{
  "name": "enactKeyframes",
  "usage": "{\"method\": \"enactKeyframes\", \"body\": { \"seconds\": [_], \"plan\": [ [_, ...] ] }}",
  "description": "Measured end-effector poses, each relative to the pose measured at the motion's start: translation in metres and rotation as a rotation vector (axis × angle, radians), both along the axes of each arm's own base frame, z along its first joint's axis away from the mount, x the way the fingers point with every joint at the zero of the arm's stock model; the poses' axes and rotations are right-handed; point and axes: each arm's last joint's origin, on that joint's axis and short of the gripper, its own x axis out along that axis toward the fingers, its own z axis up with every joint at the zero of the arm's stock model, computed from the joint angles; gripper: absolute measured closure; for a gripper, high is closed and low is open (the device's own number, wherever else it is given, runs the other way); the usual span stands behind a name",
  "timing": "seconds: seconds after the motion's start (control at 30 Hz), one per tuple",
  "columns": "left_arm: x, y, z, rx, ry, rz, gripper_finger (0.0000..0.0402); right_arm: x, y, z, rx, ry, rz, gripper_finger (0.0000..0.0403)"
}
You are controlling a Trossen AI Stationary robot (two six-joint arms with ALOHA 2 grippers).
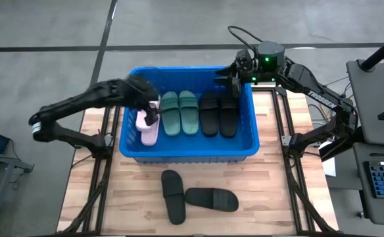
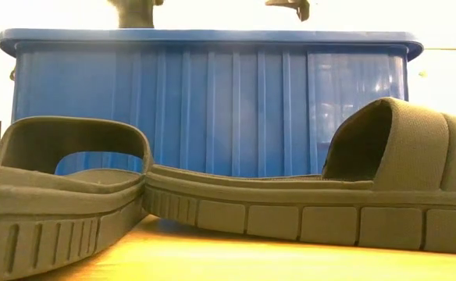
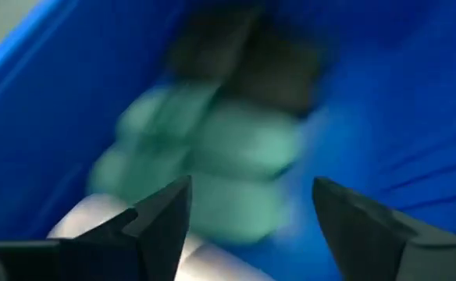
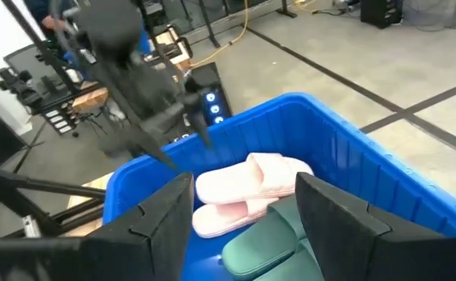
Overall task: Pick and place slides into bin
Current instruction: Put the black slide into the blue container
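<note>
The left arm reaches from the table's left side into the blue bin (image 1: 129, 150), its left gripper (image 1: 154, 113) spread wide and empty above the pink slides (image 1: 146, 128). The right gripper (image 1: 232, 81) hovers half open over the bin's far right corner. Green slides (image 1: 179, 112) and black slides (image 1: 218, 114) lie inside the bin; two more black slides (image 1: 192, 195) rest on the table in front of it.

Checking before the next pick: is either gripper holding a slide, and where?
Nothing held: left gripper and right gripper both open over the bin.
</note>
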Motion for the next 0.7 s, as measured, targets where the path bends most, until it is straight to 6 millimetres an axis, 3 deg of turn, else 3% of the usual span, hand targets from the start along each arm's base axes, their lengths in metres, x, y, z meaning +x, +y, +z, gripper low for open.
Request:
{"method": "enactKeyframes", "body": {
  "seconds": [0.1, 0.27, 0.7],
  "plan": [
    [-0.014, -0.013, 0.028, -0.059, -0.264, -0.185, 0.0172, 0.0, 0.003, 0.001, 0.025, -0.009, 0.044, 0.0188],
    [-0.041, -0.03, 0.057, -0.157, -0.517, -0.34, 0.0186, 0.002, 0.015, 0.001, 0.138, -0.025, 0.192, 0.0188],
    [-0.095, -0.051, 0.077, -0.025, -0.656, -0.401, 0.0187, 0.017, 0.088, -0.004, 0.429, 0.086, 0.373, 0.0188]
  ]
}}
